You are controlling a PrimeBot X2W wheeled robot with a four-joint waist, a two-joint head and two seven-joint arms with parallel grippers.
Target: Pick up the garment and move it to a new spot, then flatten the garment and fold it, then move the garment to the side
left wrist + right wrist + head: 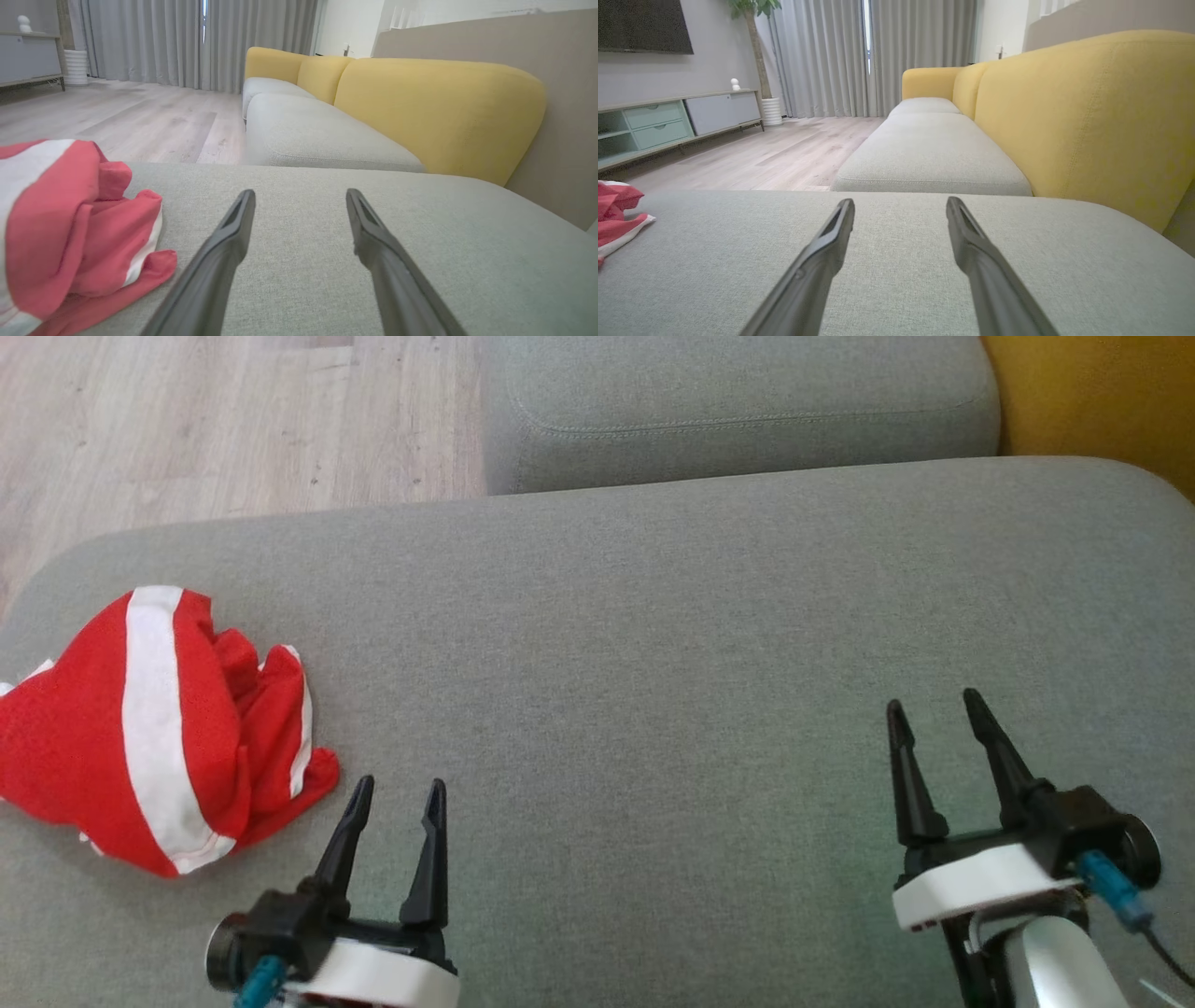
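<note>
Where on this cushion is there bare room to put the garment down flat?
The grey cushion is bare from the garment at its left end across to the yellow backrest; the widest patch lies between and beyond the left gripper and right gripper. Only the left end is crowded, with the crumpled garment close to the left gripper.

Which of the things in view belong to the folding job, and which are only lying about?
For the job: red and white garment, crumpled on the grey seat cushion; left gripper and right gripper, both open and empty.
Lying about: yellow backrest, wooden floor, grey curtains, low cabinet.
</note>
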